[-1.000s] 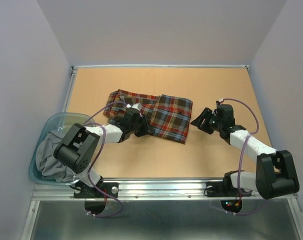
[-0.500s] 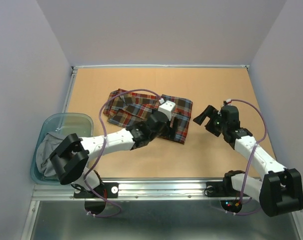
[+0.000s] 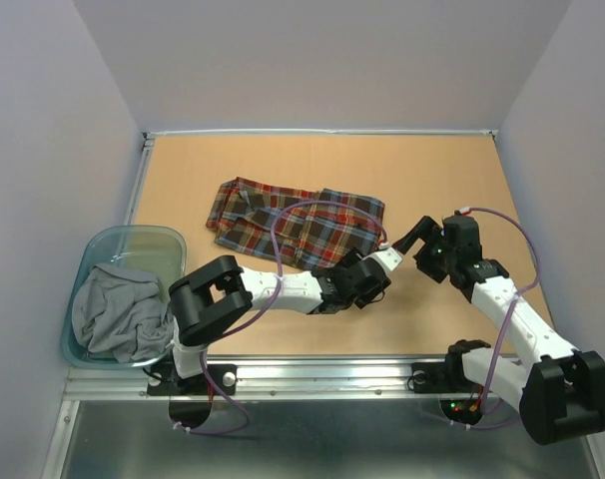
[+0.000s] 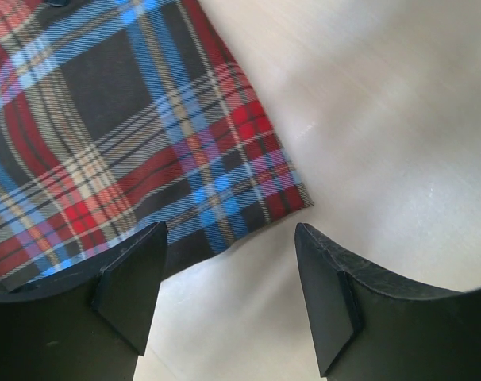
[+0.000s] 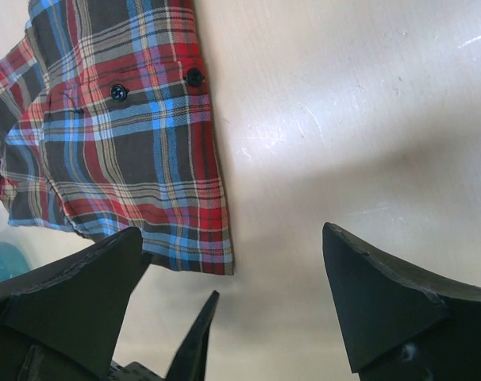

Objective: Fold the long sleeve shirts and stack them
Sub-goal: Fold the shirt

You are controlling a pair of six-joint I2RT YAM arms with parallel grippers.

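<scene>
Pale lilac-grey walls closed the workspace in on three sides, the left wall (image 3: 43,150) meeting a metal strip along the edge of the tan wood bench (image 3: 432,170). At the bench's near left corner sat a translucent blue-green tub (image 3: 133,232) with a crumpled grey cloth (image 3: 113,309) heaped inside it. Right of the tub, toward the middle of the bench and well clear of the back wall (image 3: 322,60), lay the plaid shirt (image 3: 293,215), spread flat in a rough folded rectangle, its collar end to the left and its near right corner toward the arms. The left claw (image 4: 231,298) hung just over that near right corner with its fingers well apart and nothing between them; in its wrist view the hem's corner and bare, lightly scuffed wood showed in the gap. Just beside it to the right, the right claw (image 5: 228,298) was spread fully wide and also held nothing, poised above bare bench off the shirt's right edge, where two dark buttons showed on the cloth. Soft shadow and faint scratches marked the wood there. Along the near edge ran a silver rail (image 3: 322,374) carrying both arm bases, and the right wall (image 3: 572,130) rose beyond the bench's far right side.
</scene>
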